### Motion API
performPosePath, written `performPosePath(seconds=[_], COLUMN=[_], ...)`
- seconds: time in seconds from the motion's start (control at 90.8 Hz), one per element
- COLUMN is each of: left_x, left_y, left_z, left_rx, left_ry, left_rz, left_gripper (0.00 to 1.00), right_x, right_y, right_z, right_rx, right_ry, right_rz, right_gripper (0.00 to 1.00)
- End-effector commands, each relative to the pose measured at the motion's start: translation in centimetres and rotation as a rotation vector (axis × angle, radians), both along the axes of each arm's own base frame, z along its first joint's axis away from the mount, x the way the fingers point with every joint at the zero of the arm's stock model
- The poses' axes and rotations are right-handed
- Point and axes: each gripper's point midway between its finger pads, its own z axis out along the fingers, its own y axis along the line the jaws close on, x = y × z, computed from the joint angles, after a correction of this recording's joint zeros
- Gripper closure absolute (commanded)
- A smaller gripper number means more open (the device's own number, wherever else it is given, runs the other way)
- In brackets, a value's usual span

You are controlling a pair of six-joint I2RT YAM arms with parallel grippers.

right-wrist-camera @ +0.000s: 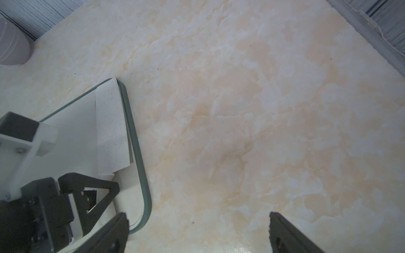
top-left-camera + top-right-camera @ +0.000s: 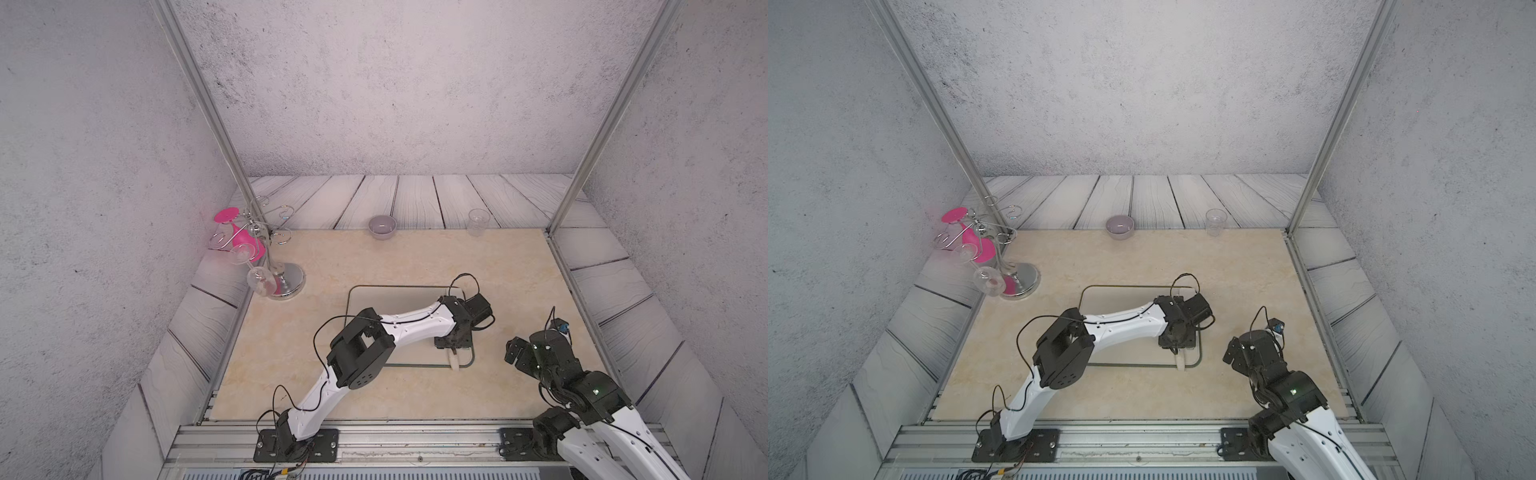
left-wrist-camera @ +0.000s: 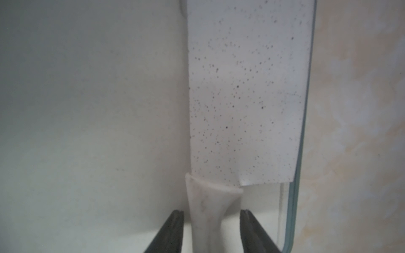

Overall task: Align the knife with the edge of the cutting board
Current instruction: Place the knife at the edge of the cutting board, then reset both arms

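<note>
The cutting board (image 2: 399, 299) (image 2: 1125, 299) lies flat in the middle of the marble top. On it the knife (image 3: 245, 98) lies flat, its speckled blade (image 1: 110, 127) running along the board's dark green rim (image 1: 133, 135) on the side nearest my right arm. In both top views only the handle end (image 2: 454, 362) (image 2: 1180, 362) shows from under my left gripper (image 2: 452, 343). The left gripper (image 3: 211, 213) straddles the cream handle, open, with a gap at each finger. My right gripper (image 1: 197, 216) (image 2: 515, 349) hangs open and empty over bare marble beside the board.
A metal glass rack (image 2: 286, 282) with pink and clear glasses stands at the back left. A grey bowl (image 2: 382, 227) and a clear cup (image 2: 478, 222) sit along the back edge of the marble. Metal frame posts rise at both back corners.
</note>
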Motion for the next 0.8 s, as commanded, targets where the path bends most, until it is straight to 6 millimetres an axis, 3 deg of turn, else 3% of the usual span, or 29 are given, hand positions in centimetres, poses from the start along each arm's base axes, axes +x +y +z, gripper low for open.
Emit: performPosePath(seconds=[0.0,0.088,0.176,0.253,0.506,0.694,0.793], left_x=[0.6,1.1,1.9,2.8,5.7,7.7,8.5], left_y=[-0.1,0.2,1.1,2.3,8.1,15.7,20.9], left_z=[2.5,4.0,5.8,7.3,12.1,14.8,15.9], left_rx=[-0.010,-0.024,-0.025,-0.033,-0.072,-0.016,0.026], left_ry=[-0.043,-0.068,-0.106,-0.131,-0.205,-0.270,-0.323], left_rz=[-0.005,0.000,0.013,0.030,0.083,0.126,0.168], left_gripper=[0.45,0.37,0.12,0.01,0.00,0.00,0.00], right_x=[-0.2,-0.1,0.0,0.1,1.3,3.7,5.6], right_y=[-0.5,-0.5,-0.5,-0.5,-0.5,-0.2,-0.8], right_z=[-0.4,-0.3,-0.3,-0.3,0.9,2.1,3.5], right_rx=[-0.024,-0.026,-0.027,-0.035,-0.057,-0.091,-0.149], right_ry=[0.012,0.009,0.011,0.018,0.003,-0.066,-0.119], right_rz=[-0.015,-0.017,-0.017,-0.015,-0.035,-0.041,-0.078], right_gripper=[0.01,0.01,0.01,0.01,0.01,0.01,0.01])
